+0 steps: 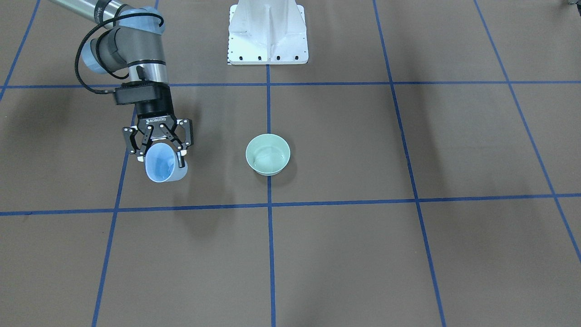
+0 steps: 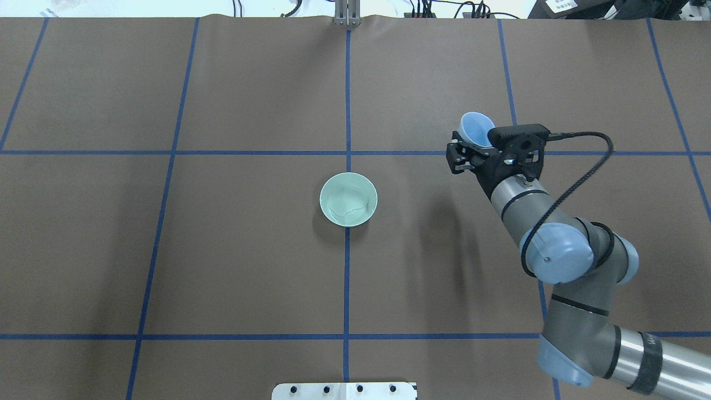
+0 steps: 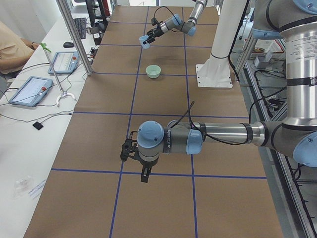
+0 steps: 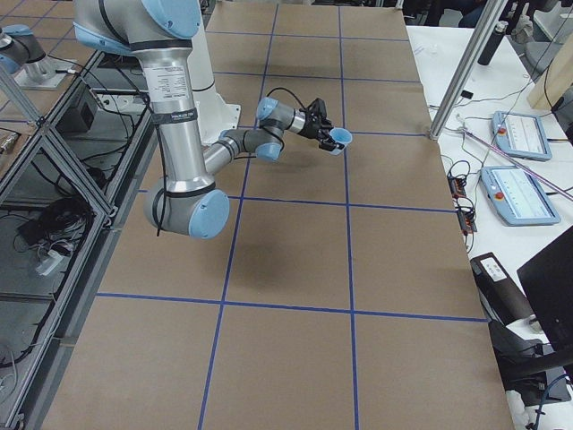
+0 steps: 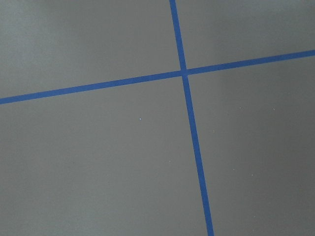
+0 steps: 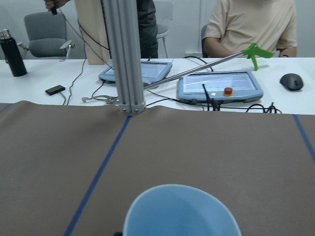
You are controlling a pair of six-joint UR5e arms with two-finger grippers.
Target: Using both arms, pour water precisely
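One black claw hangs nearest, low in the side view: the left gripper [image 3: 126, 151], above the brown blue-taped table [image 3: 163, 198]; it is open. Farther, mid-frame, a mint-green round bowl [image 1: 268, 154] holds the water [image 2: 349, 208]. Farthest, the right gripper [image 1: 163, 152] clamps a tilted pale-blue plastic cup [image 1: 162, 166].

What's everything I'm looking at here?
table: one, brown with blue tape grid, under everything.
bowl: one, pale green, table centre.
water: a little, clear, in the bowl.
cup: one, light blue, tilted, held beside the bowl.
pedestal: one, white, at the robot's table edge.
control tablets: two, grey, on the white side bench.
people: two, one in beige shirt, seated, one in dark clothes, behind the bench.
left arm: one, silver-grey, far down the table; left gripper black, open.
right arm: one, silver-grey; right gripper black, shut on the cup.
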